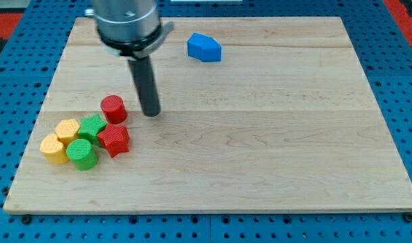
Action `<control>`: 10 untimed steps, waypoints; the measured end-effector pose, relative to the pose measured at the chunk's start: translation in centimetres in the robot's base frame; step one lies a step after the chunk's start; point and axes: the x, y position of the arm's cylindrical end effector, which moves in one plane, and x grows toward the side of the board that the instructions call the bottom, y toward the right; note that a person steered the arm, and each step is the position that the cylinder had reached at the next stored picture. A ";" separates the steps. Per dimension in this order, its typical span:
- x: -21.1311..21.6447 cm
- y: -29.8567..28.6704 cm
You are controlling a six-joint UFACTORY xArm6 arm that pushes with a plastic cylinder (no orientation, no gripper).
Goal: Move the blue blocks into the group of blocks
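Observation:
A blue block point(204, 48), or two blue blocks pressed together, lies near the view's top, about midway across. A group sits at the lower left: a red cylinder point(113, 109), a red star point(114, 140), a green star point(92, 127), a green cylinder point(81, 154), a yellow hexagon point(67, 129) and a yellow block point(54, 149). My tip point(151, 113) rests on the board just right of the red cylinder, apart from it, and well below and left of the blue block.
The wooden board point(259, 135) lies on a blue perforated table point(401, 81). The arm's grey body point(127, 23) hangs over the board's top left.

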 end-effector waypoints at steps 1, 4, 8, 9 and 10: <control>-1.6 -1.6; -3.4 1.0; -16.1 11.9; -15.5 4.9; -15.4 -1.7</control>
